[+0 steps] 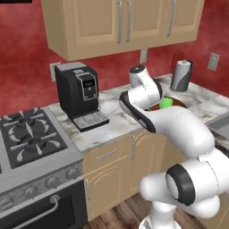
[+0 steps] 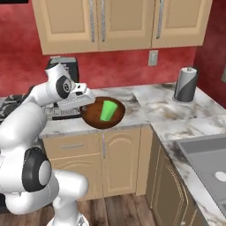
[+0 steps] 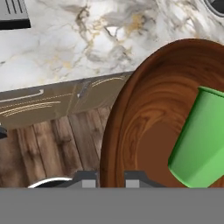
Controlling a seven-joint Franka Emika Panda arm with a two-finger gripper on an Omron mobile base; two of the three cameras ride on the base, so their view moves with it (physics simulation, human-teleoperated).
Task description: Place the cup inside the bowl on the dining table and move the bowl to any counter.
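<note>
Hand view: gripper [image 3: 111, 177] clenched on the near rim of the bowl [image 3: 144, 127] — held partly over the counter [image 3: 87, 39] edge, partly over the wood floor [image 3: 52, 148]. Cup [image 3: 199, 140] inside the bowl, leaning, long axis tilted toward the far wall. Counter straight ahead of the gripper and just below — bowl still to go forward, then down. No readable writing or brand anywhere.
</note>
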